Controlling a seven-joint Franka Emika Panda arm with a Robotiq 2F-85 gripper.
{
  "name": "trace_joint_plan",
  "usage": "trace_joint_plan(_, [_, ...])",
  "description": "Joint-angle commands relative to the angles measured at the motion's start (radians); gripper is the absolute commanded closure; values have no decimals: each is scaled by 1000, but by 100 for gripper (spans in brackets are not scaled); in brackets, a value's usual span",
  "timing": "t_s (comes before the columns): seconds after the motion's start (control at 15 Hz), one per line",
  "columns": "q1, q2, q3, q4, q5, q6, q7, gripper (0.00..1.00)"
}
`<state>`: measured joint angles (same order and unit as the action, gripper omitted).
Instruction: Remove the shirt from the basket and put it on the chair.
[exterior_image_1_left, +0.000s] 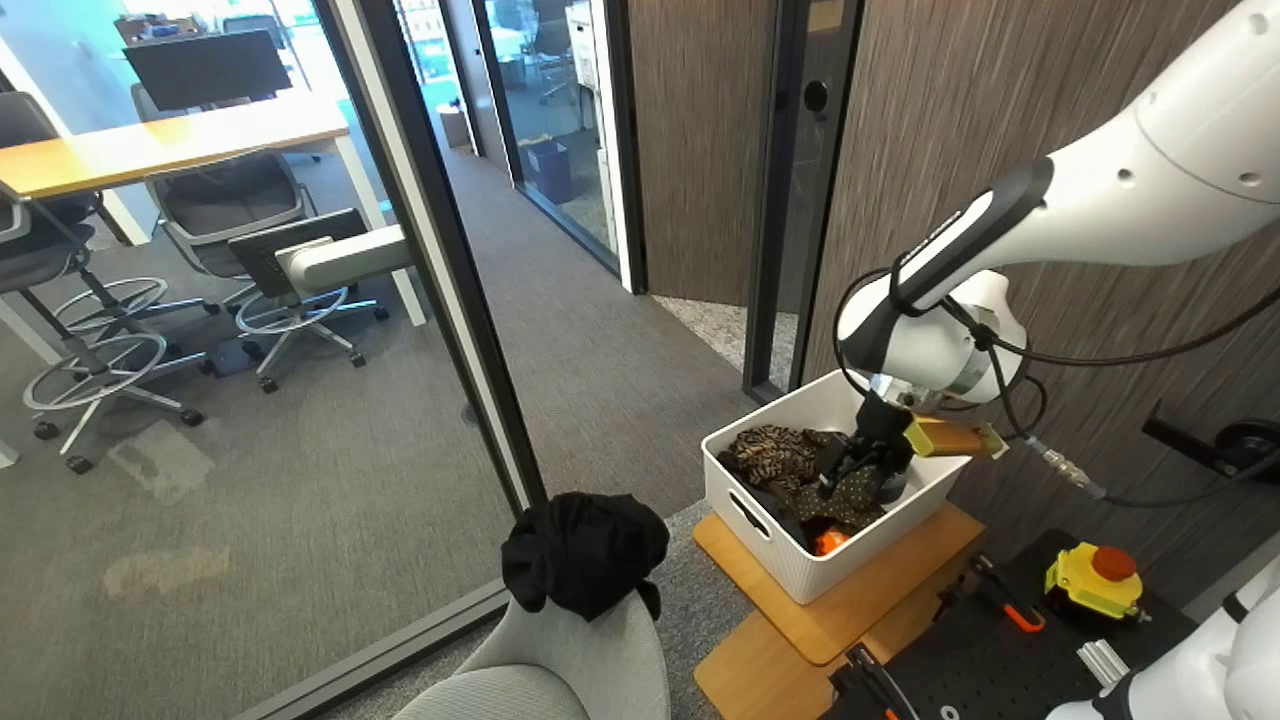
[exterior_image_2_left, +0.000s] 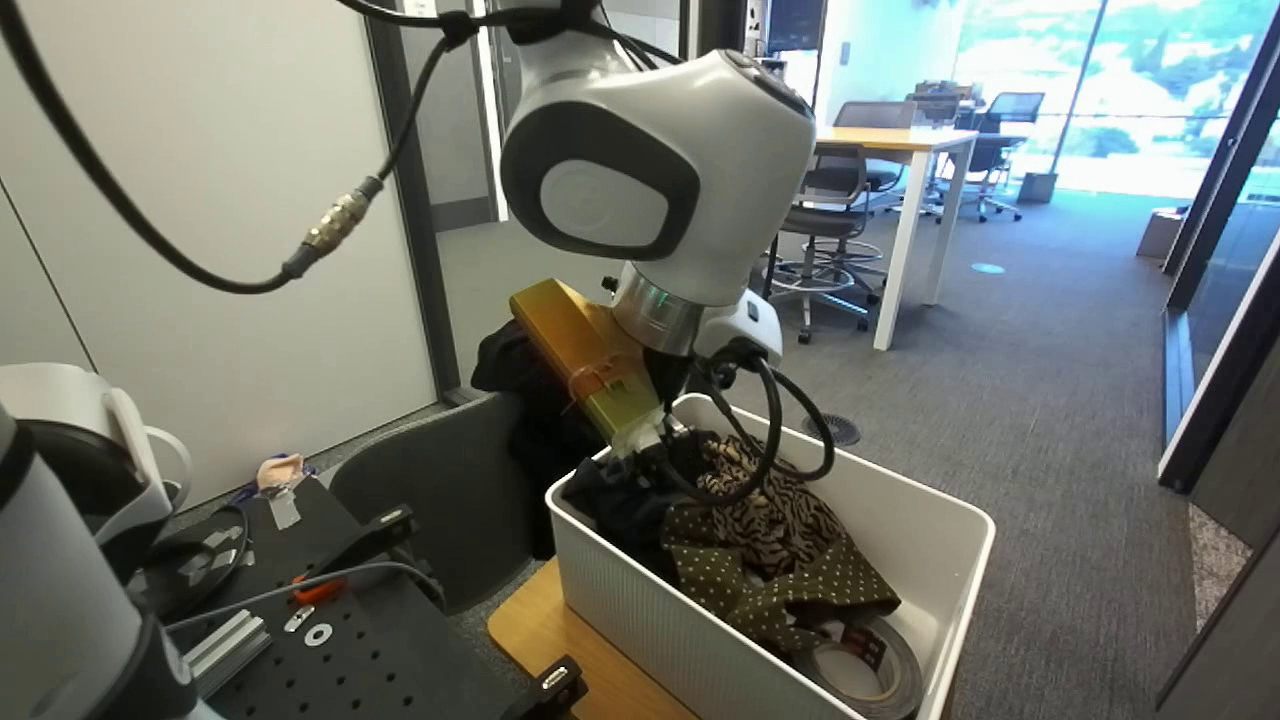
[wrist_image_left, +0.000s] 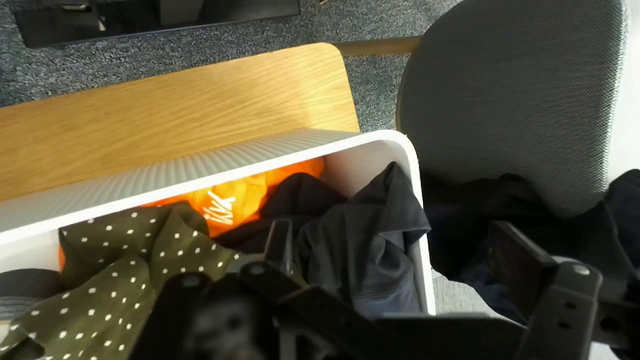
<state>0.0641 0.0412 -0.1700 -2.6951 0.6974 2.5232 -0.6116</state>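
The white basket (exterior_image_1_left: 840, 575) holds several crumpled cloths and shows in all views (exterior_image_2_left: 635, 590) (wrist_image_left: 225, 162). A dark grey cloth (wrist_image_left: 360, 240) lies against its end wall near the chair. Beside it are an olive cloth with white dots (wrist_image_left: 115, 295) and a tiger-print cloth (exterior_image_2_left: 780, 510). Which one is the shirt I cannot tell. The pale grey chair (exterior_image_1_left: 600, 650) stands by the basket; a black garment (exterior_image_1_left: 585, 550) hangs over its backrest. My gripper (wrist_image_left: 400, 240) is open and empty above the basket's chair-side end, its fingers spanning the dark grey cloth and the rim.
The basket stands on a wooden shelf (exterior_image_1_left: 720, 550). An orange cloth (wrist_image_left: 235, 200) and a tape roll (exterior_image_2_left: 870, 665) lie in it. A black perforated table (exterior_image_2_left: 370, 650) with tools and a yellow-red stop button (exterior_image_1_left: 1095, 580) is close by. A framed glass wall stands behind the chair.
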Motion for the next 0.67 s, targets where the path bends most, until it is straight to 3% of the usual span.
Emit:
trace_joint_plan(0.0, [-63, 142, 71, 112, 14, 2, -17, 0])
trace_joint_plan(0.6, [-180, 370, 197, 296, -12, 1, 1, 0])
